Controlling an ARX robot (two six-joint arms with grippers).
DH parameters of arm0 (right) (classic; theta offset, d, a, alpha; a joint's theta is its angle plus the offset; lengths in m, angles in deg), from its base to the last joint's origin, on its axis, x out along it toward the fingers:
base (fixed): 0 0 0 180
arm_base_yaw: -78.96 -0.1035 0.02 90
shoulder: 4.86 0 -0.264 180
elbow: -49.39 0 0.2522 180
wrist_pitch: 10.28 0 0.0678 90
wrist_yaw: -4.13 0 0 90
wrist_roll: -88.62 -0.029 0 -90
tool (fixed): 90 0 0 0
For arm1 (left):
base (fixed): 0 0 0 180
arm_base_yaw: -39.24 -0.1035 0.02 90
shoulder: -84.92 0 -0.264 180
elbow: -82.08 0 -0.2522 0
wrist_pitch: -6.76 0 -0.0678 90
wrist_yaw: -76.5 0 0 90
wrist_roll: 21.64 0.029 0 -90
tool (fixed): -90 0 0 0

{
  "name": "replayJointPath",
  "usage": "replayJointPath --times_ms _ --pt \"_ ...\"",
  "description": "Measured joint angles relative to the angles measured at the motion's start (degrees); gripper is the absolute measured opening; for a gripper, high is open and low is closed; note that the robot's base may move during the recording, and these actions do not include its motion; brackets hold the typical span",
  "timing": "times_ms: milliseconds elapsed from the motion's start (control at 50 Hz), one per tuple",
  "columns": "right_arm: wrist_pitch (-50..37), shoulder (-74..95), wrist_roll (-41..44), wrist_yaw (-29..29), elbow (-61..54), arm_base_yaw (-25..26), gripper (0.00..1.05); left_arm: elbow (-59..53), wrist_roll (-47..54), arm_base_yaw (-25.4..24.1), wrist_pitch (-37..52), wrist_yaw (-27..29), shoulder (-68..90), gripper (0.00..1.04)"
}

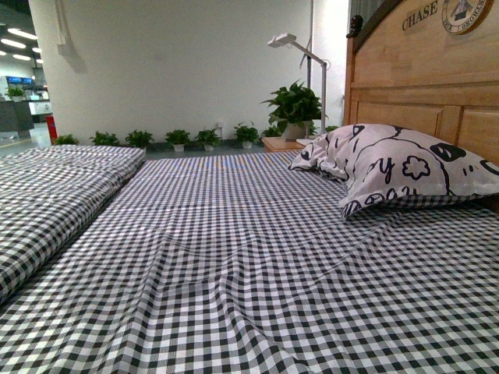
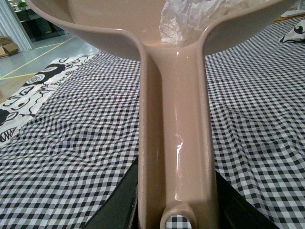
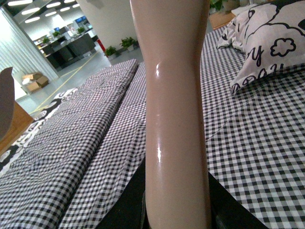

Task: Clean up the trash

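Note:
In the left wrist view my left gripper [image 2: 176, 210] is shut on the long handle of the pale pink dustpan [image 2: 174, 124], held above the checked bedsheet [image 2: 71, 157]. The trash [image 2: 183, 21], a crumpled wad of clear whitish film, lies inside the pan where the handle meets it. In the right wrist view my right gripper [image 3: 176, 214] is shut on the pale pink brush handle [image 3: 174, 95], which runs up out of the picture; its bristles are out of view. Neither arm shows in the front view.
The bed is covered by a black-and-white checked sheet [image 1: 234, 257]. A patterned pillow [image 1: 398, 164] lies at the right against the wooden headboard [image 1: 425, 78]. A folded checked quilt [image 1: 54, 187] lies at the left. Potted plants [image 1: 292, 105] and a lamp [image 1: 300, 51] stand behind.

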Motion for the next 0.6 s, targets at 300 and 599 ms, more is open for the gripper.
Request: replayJointPath --times_ms 300,599 --pt "0.0 0.0 0.0 0.0 0.0 0.0 0.18 -0.02 -0.02 0.02 0.0 -0.02 0.0 0.25" --pt "0.0 0.0 0.0 0.0 0.0 0.0 0.18 -0.02 -0.02 0.02 0.0 -0.02 0.0 0.25"
